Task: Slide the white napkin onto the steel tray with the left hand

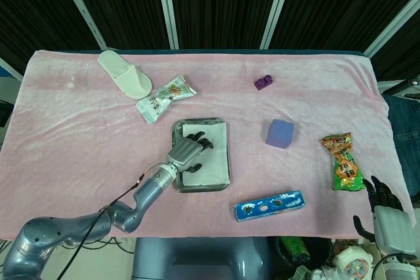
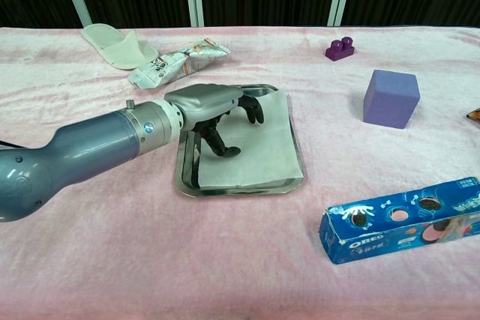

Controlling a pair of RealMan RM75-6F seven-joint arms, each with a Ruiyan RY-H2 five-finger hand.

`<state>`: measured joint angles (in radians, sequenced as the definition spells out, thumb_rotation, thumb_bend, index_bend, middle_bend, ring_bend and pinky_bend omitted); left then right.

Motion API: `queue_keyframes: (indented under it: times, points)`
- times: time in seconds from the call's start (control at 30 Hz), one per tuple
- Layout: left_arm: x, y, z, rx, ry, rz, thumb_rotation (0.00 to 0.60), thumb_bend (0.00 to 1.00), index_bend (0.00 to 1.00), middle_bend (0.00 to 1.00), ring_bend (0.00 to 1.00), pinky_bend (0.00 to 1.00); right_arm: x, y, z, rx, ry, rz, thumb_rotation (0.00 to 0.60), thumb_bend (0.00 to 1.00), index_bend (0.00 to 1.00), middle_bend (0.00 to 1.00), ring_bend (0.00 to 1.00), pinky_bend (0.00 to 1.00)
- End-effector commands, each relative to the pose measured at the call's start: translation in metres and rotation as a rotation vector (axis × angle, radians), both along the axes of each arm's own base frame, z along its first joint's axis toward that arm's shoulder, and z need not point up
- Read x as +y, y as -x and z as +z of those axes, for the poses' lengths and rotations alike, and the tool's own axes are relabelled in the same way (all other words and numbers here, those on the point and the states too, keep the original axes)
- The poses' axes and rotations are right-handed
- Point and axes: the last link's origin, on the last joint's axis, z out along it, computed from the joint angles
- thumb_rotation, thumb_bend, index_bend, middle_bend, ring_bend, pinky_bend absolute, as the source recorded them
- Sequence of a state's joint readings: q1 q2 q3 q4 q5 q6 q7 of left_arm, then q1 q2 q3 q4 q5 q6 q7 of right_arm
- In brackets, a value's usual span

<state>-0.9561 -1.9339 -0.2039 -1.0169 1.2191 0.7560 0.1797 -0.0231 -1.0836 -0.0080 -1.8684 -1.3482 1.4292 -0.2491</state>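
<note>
so the left hand [image 2: 214, 110] sits right on top of the white napkin [image 2: 251, 144] at centre frame, dark fingers curled down and pressing the sheet, not gripping it; the napkin lies almost fully in the steel tray [image 2: 185, 177], long axis running up-frame, right edge just at the rim. I'd say only a nudge toward frame left remains. Snack packet [image 2: 176, 64] and slipper [image 2: 116, 44] sit upper left, purple cube [image 2: 391, 98] right, Oreo box [image 2: 401, 219] lower right; nothing blocks. The right hand [image 1: 388, 216] hangs in the lower right corner, fingers apart, holding nothing.
</note>
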Motion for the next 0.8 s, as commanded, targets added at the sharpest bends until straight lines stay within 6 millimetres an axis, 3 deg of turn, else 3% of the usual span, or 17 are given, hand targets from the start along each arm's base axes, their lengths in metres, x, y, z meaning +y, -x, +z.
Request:
queue_keyframes:
  times: [0.03,0.8]
  points:
    - [-0.0004,0.0013,-0.0008,0.008,-0.003,0.005,0.600,0.34,0.25,0.25,0.07,0.24,0.0000,-0.0001,0.0000,-0.001,0.000,0.000,0.600,0.31,0.00,0.00,0.04,0.15]
    - [-0.0058,-0.0012,-0.0032,0.059,-0.030,0.068,0.600,0.34,0.26,0.25,0.07,0.21,0.0000,-0.0002,0.0002,-0.003,0.001,0.000,0.600,0.31,0.00,0.00,0.04,0.15]
